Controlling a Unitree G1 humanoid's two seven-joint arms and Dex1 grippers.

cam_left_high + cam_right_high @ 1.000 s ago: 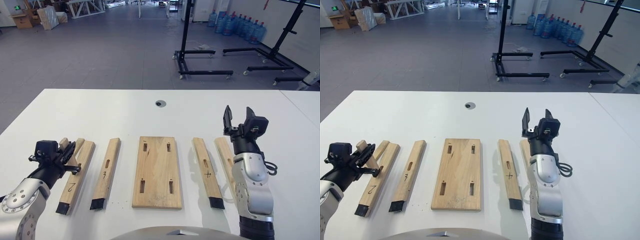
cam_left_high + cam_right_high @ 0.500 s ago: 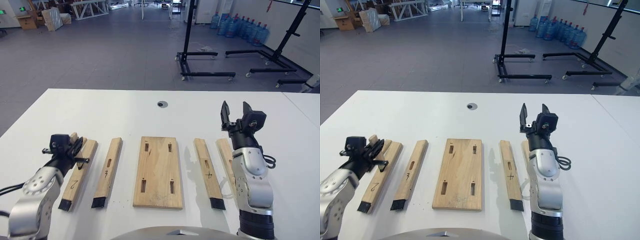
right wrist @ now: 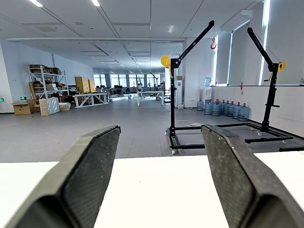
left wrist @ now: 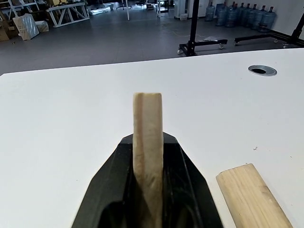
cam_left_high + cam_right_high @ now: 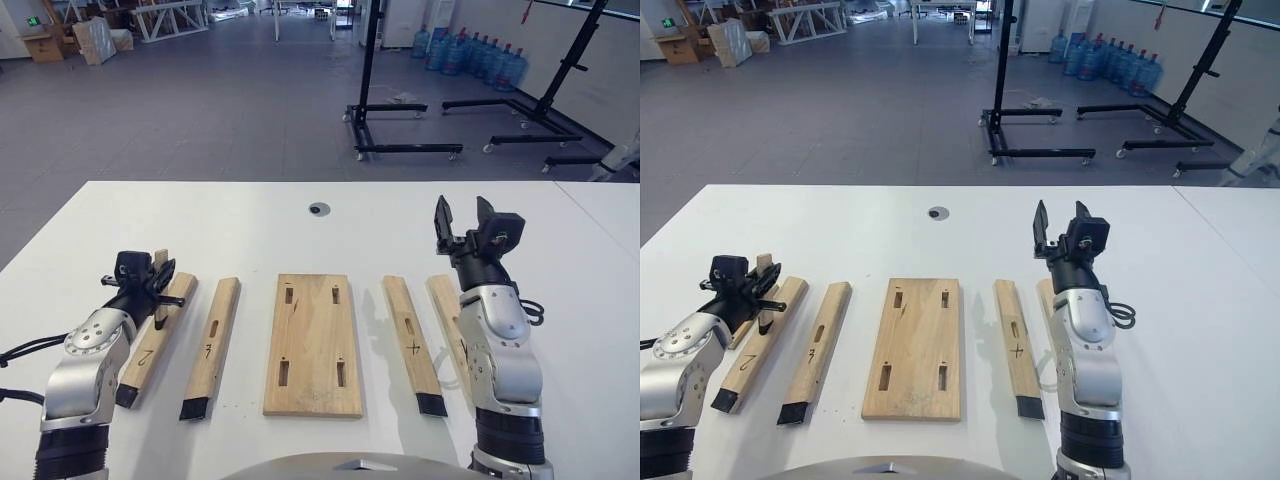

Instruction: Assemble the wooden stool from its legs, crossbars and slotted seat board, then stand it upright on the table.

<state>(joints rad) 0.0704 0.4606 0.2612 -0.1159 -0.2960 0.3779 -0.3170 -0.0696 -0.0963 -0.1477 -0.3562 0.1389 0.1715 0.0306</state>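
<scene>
Left gripper (image 4: 147,141) clamped on crossbar (image 4: 147,111) at 10 o'clock of board (image 5: 312,345); right gripper (image 5: 461,222) spread wide, raised at 2 o'clock.

Downward head stereo, wrist close-ups

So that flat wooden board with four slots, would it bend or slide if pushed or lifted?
The flat rectangular wooden seat board looks thick and solid, so it probably stays stiff. Lying flat on the smooth white table, it would likely slide rather than roll or tip. Being wide, it may need gripping by an edge.
</scene>
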